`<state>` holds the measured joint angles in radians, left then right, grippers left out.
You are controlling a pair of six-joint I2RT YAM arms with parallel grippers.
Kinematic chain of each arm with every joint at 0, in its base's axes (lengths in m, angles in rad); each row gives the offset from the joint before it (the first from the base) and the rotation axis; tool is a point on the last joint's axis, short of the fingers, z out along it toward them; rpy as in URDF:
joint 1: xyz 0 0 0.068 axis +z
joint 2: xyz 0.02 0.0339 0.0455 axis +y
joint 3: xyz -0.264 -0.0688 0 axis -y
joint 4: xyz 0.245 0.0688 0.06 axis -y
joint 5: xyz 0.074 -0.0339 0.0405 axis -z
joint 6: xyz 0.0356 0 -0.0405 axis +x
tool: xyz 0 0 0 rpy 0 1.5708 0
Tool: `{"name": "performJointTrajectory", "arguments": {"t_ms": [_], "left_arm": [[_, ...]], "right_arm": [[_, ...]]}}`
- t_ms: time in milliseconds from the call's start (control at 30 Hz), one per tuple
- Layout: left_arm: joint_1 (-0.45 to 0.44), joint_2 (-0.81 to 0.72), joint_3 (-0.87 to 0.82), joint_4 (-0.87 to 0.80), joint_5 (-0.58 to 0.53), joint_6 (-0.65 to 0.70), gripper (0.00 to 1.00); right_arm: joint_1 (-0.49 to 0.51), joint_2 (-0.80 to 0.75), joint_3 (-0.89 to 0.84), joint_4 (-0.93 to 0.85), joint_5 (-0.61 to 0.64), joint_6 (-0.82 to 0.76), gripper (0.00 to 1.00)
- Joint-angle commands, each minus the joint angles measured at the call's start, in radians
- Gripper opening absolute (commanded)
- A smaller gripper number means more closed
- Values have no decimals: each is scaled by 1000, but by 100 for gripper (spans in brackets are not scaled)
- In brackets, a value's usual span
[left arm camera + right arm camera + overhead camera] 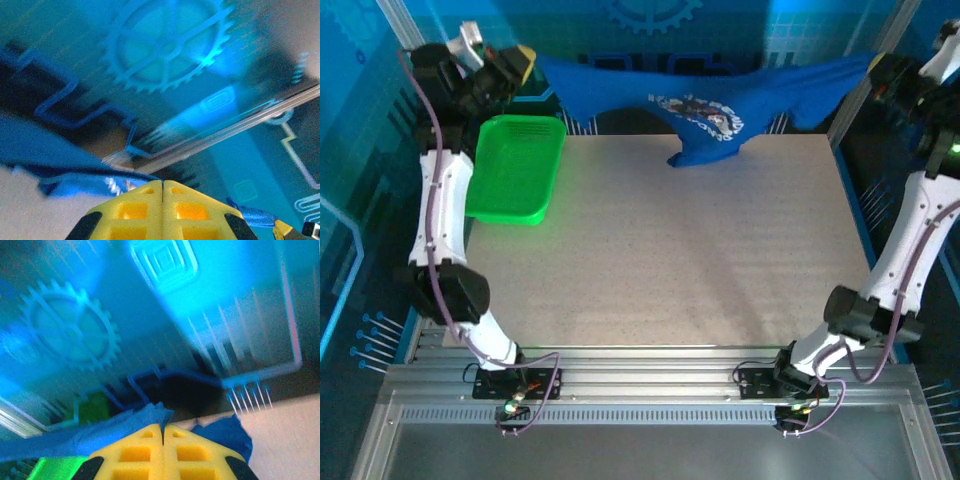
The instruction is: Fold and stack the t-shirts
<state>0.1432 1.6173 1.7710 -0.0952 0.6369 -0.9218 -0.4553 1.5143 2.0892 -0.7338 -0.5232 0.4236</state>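
Note:
A royal-blue t-shirt with a white-lettered chest print hangs stretched in the air across the far edge of the table, its lowest fold brushing the tabletop. My left gripper is shut on the shirt's left end at the far left. In the left wrist view the yellow jaws of that gripper meet with blue t-shirt cloth trailing off to the left. My right gripper is shut on the shirt's right end at the far right. In the right wrist view blue t-shirt cloth is pinched at the gripper's closed tips.
A green plastic basket lies on the table's far left, just below the left gripper. The speckled tabletop stretches toward the arm bases. Blue backdrop panels and metal frame posts close the far side.

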Motion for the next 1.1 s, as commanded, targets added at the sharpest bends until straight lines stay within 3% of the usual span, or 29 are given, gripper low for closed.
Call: {"name": "performJointTrajectory", "arguments": {"t_ms": [0, 200, 333, 433, 667, 867, 1067], "left_arm": [[9, -133, -324, 88, 2, 50, 0], [-15, -432, -939, 83, -70, 5, 0], [-30, -623, -1169, -137, -185, 52, 0], [-25, -715, -1249, -331, -306, 93, 0], [-7, -726, -1293, -469, -437, 106, 0], [-5, -704, -1275, -522, -513, 96, 0], [-4, -676, -1257, -502, -522, 91, 0]], "right_arm": [[-22, -122, -297, -42, 53, -94, 0], [12, -366, -833, -104, 259, -71, 0], [36, -494, -1133, -134, 319, -43, 0], [35, -545, -1278, -120, 311, -18, 0], [35, -522, -1294, -115, 319, -5, 0], [37, -486, -1273, -66, 253, -11, 0], [93, -392, -1222, -23, 216, -31, 0]]}}
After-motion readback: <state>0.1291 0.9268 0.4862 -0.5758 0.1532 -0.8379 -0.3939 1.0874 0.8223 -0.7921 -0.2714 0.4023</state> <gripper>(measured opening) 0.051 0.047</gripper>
